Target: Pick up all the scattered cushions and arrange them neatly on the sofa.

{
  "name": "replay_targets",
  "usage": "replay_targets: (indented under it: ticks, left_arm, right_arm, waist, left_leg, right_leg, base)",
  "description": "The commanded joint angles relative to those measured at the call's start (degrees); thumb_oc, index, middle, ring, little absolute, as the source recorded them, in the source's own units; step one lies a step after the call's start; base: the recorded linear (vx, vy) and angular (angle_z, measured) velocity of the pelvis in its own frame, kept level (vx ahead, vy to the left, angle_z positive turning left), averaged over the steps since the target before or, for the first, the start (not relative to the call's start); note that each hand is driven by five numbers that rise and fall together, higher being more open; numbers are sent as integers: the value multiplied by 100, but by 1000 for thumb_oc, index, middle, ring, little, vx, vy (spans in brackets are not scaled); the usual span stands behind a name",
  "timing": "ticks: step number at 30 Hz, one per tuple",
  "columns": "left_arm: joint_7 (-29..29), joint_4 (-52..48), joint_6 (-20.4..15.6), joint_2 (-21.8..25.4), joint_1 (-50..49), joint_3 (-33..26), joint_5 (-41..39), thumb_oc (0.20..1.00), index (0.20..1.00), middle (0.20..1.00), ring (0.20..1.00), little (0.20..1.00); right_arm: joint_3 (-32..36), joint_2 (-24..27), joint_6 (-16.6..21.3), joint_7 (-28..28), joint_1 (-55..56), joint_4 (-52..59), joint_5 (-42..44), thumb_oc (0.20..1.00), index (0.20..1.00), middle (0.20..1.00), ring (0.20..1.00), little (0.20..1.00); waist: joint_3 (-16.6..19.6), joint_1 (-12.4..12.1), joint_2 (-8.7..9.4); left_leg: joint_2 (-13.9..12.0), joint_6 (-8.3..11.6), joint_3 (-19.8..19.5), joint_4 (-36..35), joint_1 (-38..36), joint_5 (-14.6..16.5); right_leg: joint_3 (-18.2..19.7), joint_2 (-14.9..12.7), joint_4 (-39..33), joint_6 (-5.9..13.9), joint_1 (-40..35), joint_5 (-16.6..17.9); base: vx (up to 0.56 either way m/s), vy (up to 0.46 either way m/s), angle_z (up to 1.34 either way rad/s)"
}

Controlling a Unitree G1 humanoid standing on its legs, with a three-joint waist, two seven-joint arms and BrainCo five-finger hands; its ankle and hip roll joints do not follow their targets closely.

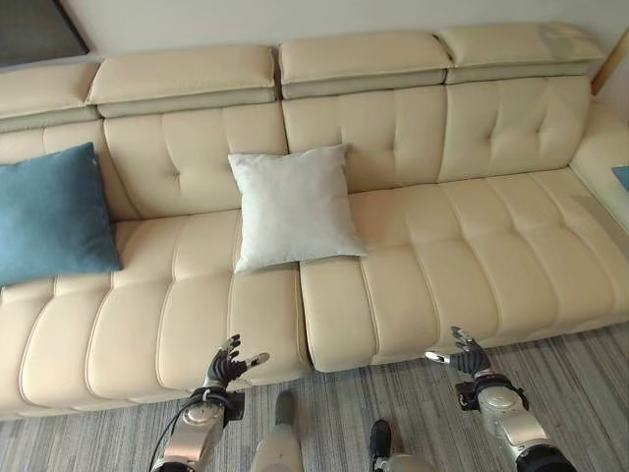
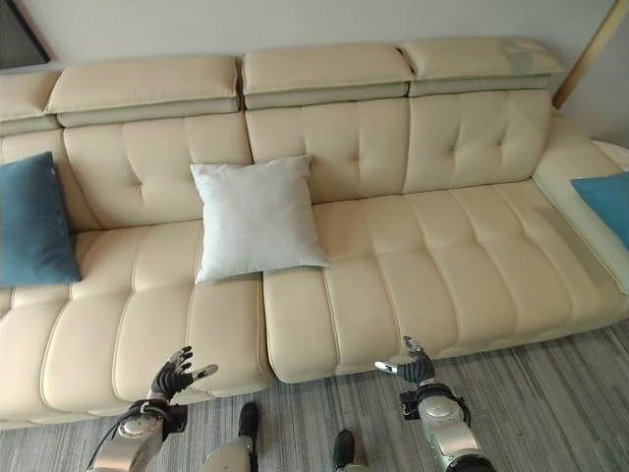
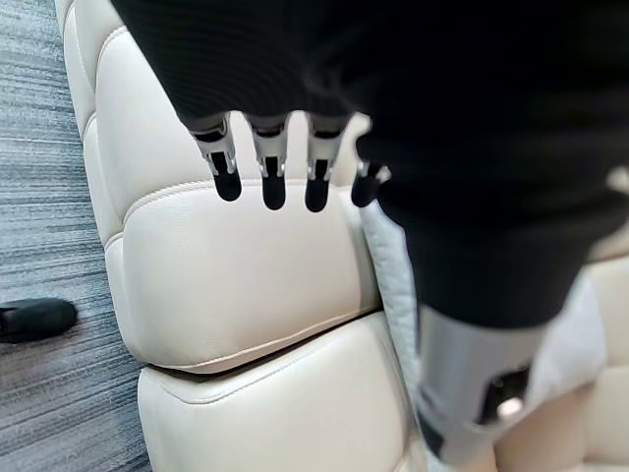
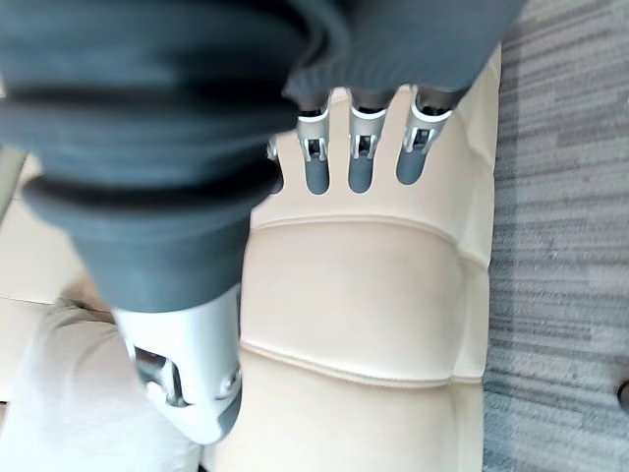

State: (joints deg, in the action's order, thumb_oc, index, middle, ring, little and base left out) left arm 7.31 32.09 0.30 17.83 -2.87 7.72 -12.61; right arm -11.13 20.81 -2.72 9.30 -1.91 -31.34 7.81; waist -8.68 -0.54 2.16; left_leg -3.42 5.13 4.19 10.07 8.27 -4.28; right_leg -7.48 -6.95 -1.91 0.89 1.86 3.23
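A white cushion (image 1: 293, 206) leans upright against the backrest in the middle of the cream sofa (image 1: 462, 265). A blue cushion (image 1: 51, 216) leans on the backrest at the sofa's left end. Another blue cushion (image 2: 605, 202) lies on the right arm section. My left hand (image 1: 226, 368) hovers low before the seat's front edge, fingers straight and empty. My right hand (image 1: 466, 356) hangs likewise in front of the right seat, open and holding nothing. The white cushion's edge (image 4: 88, 393) shows past my right hand in its wrist view.
Grey striped carpet (image 1: 580, 383) runs along the sofa's front. A wooden pole (image 2: 588, 49) leans at the wall by the sofa's right end. A dark frame (image 1: 34, 29) hangs at the upper left.
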Motion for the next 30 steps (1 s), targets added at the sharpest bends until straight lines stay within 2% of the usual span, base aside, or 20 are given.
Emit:
replay_targets:
  ticks: [1,4,10,12,14,15,16,17,18,19,20,21,22,23,24,25,26,27,28,30]
  left_arm:
    - [-1,-181,-144,149,62,-59,-174,1000,1000,1000,1000,1000]
    - [-24,-173,-112,107,16,-5,-82,1000,1000,1000,1000,1000]
    - [-113,-220,-64,94,-101,9,31,1000,1000,1000,1000,1000]
    - [-203,-123,-20,142,-79,69,186,1000,1000,1000,1000,1000]
    - [-260,-63,-21,203,30,117,308,1000,1000,1000,1000,1000]
    - [-260,-58,-24,203,33,119,308,1000,1000,1000,1000,1000]
    - [-271,-122,-39,238,67,121,329,1000,1000,1000,1000,1000]
    - [-281,-193,-59,265,95,132,345,1000,1000,1000,1000,1000]
    - [-313,-252,-45,280,98,125,367,1000,1000,1000,1000,1000]
    - [-359,-348,-6,307,61,89,332,1000,1000,1000,1000,1000]
    - [-388,-406,26,335,42,42,311,1000,1000,1000,1000,1000]
    - [-449,-485,66,375,33,-16,314,1000,1000,1000,1000,1000]
    - [-431,-391,71,301,124,-89,277,1000,1000,1000,1000,1000]
    - [-393,-380,71,237,118,-157,148,1000,1000,1000,1000,1000]
    - [-358,-403,53,220,107,-164,109,1000,1000,1000,1000,1000]
    - [-240,-467,-30,167,68,-171,-39,1000,1000,1000,1000,1000]
    - [-213,-456,-64,131,58,-164,-80,1000,1000,1000,1000,1000]
    - [-197,-447,-75,90,46,-175,-119,1000,1000,1000,1000,1000]
    - [-188,-444,-69,63,32,-199,-132,1000,1000,1000,1000,1000]
    - [-181,-445,-66,51,6,-163,-79,1000,1000,1000,1000,1000]
  right_arm:
    - [11,-91,223,23,-207,182,14,1000,1000,1000,1000,1000]
    - [65,-119,214,28,-149,143,26,1000,1000,1000,1000,1000]
    - [151,-187,160,-39,19,-21,17,1000,1000,1000,1000,1000]
    - [312,-262,136,-34,171,-123,81,1000,1000,1000,1000,1000]
    - [427,-338,111,22,196,-222,114,1000,1000,1000,1000,1000]
    - [429,-338,109,22,196,-220,113,1000,1000,1000,1000,1000]
    - [459,-373,108,33,165,-245,100,1000,1000,1000,1000,1000]
    - [480,-389,121,59,141,-266,102,1000,1000,1000,1000,1000]
    - [501,-392,126,61,136,-264,93,1000,1000,1000,1000,1000]
    - [533,-331,91,73,164,-298,53,1000,1000,1000,1000,1000]
    - [616,-252,59,108,182,-327,23,1000,1000,1000,1000,1000]
    - [796,-147,30,142,338,-362,60,1000,1000,1000,1000,1000]
    - [1088,-52,61,177,565,-256,241,1000,1000,1000,1000,1000]
    - [1171,65,99,178,662,-55,299,1000,1000,1000,1000,1000]
    - [1142,134,112,198,624,24,285,1000,1000,1000,1000,1000]
    - [1043,239,130,228,498,171,217,1000,1000,1000,1000,1000]
    - [1006,265,130,219,468,245,182,1000,1000,1000,1000,1000]
    - [973,277,138,195,442,317,147,1000,1000,1000,1000,1000]
    - [947,286,128,170,417,355,112,1000,1000,1000,1000,1000]
    - [857,297,137,173,345,344,67,1000,1000,1000,1000,1000]
  waist:
    - [206,134,29]
    - [316,201,-34]
    - [367,212,-40]
    - [308,311,-37]
    - [212,443,-91]
    - [211,421,-90]
    - [101,428,-131]
    - [78,404,-161]
    - [78,383,-209]
    - [119,363,-224]
    - [123,338,-198]
    - [145,371,-125]
    - [151,602,-146]
    - [88,745,-147]
    - [23,718,-137]
    - [-50,566,-128]
    - [-72,507,-119]
    - [-89,442,-98]
    - [-102,394,-39]
    - [-120,248,-29]
  left_leg:
    - [35,-253,174,-769,-577,612]
    - [90,-243,158,-1212,-811,562]
    - [183,-319,191,-1461,-1001,570]
    - [233,-375,301,-1505,-984,574]
    - [275,-461,618,-1507,-952,618]
    - [274,-462,639,-1507,-955,622]
    - [222,-495,939,-1490,-991,681]
    - [163,-488,1167,-1484,-970,681]
    - [80,-454,1510,-1481,-996,680]
    - [-6,-401,1823,-1476,-1113,749]
    - [-52,-391,2145,-1456,-1201,747]
    - [-90,-355,2480,-1312,-1280,822]
    - [-244,-217,2648,-1012,-1308,876]
    - [-582,-81,2729,-149,-1233,1039]
    - [-776,-24,2629,447,-1081,1024]
    - [-779,-25,1931,1095,-748,830]
    - [-611,-94,1525,1185,-529,951]
    - [-437,-155,1178,1104,-375,1095]
    - [-326,-250,1022,902,-222,1062]
    - [-193,-241,490,460,68,909]
  right_leg:
    - [54,401,137,313,-17,-676]
    - [35,419,81,352,-55,-612]
    - [138,347,5,473,-110,-466]
    - [228,249,106,569,39,-371]
    - [362,145,322,731,365,-234]
    - [384,148,336,733,377,-237]
    - [185,45,599,773,524,-235]
    - [-202,-119,731,742,599,-232]
    - [-984,-382,935,685,571,-315]
    - [-1526,-525,1089,719,502,-443]
    - [-1957,-631,1124,717,524,-379]
    - [-2448,-703,835,727,346,-312]
    - [-2065,-517,526,694,290,-321]
    - [-1792,-357,512,533,198,-503]
    - [-1647,-237,505,430,156,-598]
    - [-1357,-41,460,272,82,-722]
    - [-1205,13,438,258,57,-763]
    - [-1000,46,423,278,26,-784]
    - [-894,-2,400,289,66,-701]
    - [-597,51,308,335,-1,-699]
  base:
    - [74,93,40]
    - [27,103,21]
    - [-21,112,-6]
    - [-145,193,-14]
    - [-189,153,-70]
    - [-156,79,-161]
    - [-137,29,-204]
    - [-193,39,-215]
    - [-74,8,-241]
    - [-22,-52,-250]
    - [56,-204,-323]
    - [179,-454,-288]
    - [342,-599,-250]
    - [375,-535,-173]
    - [335,-373,-127]
    - [236,-189,-88]
    - [244,-107,-111]
    - [114,4,-134]
    - [130,36,-190]
    - [204,55,-138]
